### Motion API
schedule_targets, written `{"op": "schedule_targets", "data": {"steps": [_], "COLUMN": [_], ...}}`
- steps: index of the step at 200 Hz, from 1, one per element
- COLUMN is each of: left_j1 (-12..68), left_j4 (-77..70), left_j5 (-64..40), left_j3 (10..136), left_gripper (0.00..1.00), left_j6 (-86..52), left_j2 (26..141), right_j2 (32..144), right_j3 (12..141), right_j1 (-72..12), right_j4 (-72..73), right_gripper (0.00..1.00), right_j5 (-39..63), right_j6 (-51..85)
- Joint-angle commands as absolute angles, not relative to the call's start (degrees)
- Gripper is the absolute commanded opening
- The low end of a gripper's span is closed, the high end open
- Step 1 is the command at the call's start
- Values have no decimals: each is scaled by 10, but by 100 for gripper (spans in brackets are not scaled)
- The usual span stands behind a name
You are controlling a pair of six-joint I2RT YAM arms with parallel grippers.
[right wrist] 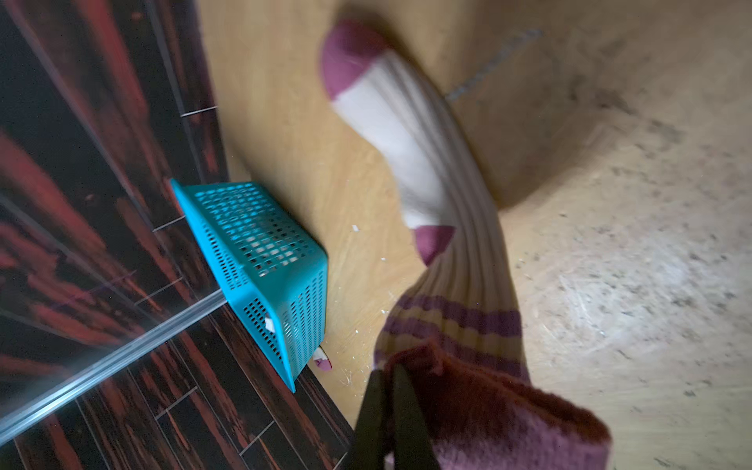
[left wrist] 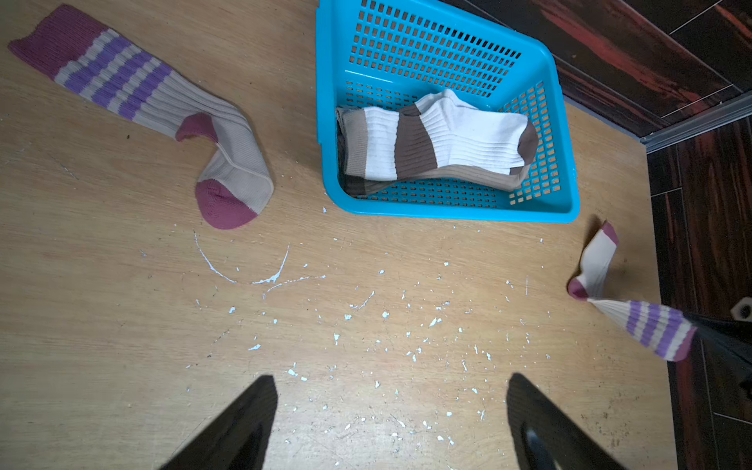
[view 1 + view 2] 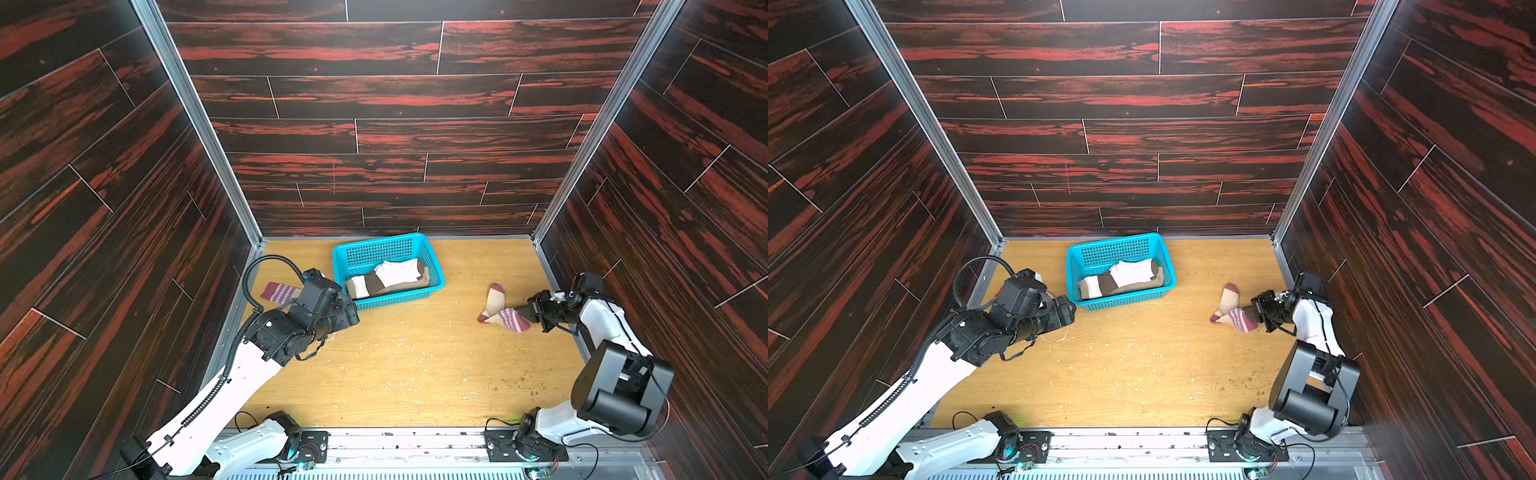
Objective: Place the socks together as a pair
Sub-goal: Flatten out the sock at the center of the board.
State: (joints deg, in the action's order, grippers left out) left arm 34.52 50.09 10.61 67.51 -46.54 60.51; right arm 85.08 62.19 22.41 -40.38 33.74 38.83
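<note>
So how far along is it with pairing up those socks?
Done: what looks like a brown-banded pair sits stacked in the blue basket. In hand: the right tool is shut on the cuff of one purple-striped sock. Left: its match lies on the table near the open left tool, untouched. Those two have yet to be brought together.

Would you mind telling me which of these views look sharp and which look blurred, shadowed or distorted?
Right wrist view: slightly motion-blurred, the held striped sock a little soft but the blue basket fairly sharp, a soft shadow beside the sock. Left wrist view: sharp, ribbing on the loose striped sock crisp. Both top views: sharp, evenly lit table, side walls splayed by the wide lens.
</note>
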Motion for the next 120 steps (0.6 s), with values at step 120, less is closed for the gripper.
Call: {"op": "schedule_targets", "data": {"steps": [120], "left_j1": [348], "left_j4": [507], "left_j5": [120], "left_j3": [674], "left_gripper": [90], "left_j6": [-468], "left_j2": [595], "right_j2": [744], "right_j3": [849], "right_j1": [63], "right_j4": [-498], "right_gripper": [0], "right_j5": [410], "right_j6": [436]}}
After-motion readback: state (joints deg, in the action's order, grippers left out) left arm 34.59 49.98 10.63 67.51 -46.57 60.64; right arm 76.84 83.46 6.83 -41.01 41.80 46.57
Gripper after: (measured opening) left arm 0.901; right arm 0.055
